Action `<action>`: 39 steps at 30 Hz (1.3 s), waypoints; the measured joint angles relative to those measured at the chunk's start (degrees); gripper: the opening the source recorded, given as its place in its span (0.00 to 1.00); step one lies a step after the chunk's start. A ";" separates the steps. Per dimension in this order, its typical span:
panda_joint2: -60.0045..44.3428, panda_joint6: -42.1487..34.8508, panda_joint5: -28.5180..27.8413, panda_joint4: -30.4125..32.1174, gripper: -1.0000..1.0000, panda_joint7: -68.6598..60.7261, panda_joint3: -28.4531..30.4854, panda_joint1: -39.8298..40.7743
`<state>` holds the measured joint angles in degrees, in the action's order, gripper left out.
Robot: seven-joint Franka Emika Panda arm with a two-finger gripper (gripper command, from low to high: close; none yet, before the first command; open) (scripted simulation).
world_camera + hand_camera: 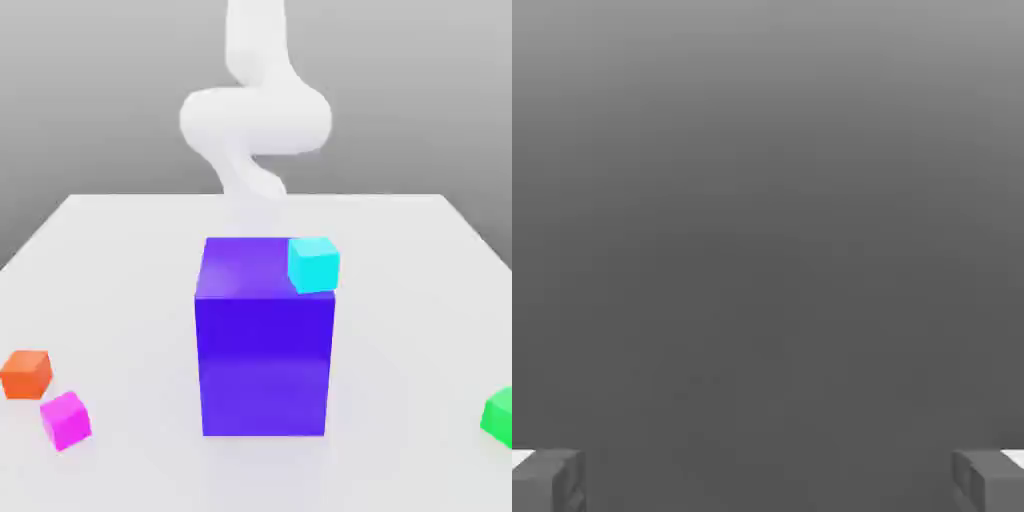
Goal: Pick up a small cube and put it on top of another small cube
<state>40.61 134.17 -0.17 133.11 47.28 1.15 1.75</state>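
Several small cubes lie about a white table (pixel 120 250). A cyan cube (pixel 314 264) shows at the top corner of a tall blue-violet block (pixel 264 350), toward the exterior view's right; I cannot tell if it rests on the block or sits behind it. An orange cube (pixel 26 373) and a magenta cube (pixel 66 419) lie close together at the front on the exterior view's left. A green cube (pixel 498 416) sits at the right edge. In the hand view my gripper (pixel 768 482) is open, its fingertips (pixel 550 480) far apart with nothing between them, facing plain grey.
The white arm (pixel 256 118) curls above the table's far side, behind the tall block. That block stands mid-table and rises well above the small cubes. Bare table surface stretches on both sides of it.
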 joint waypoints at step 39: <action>-60.49 29.88 11.64 11.58 0.00 4.74 8.37 21.03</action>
<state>-19.88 164.06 11.47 144.68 52.02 9.52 22.78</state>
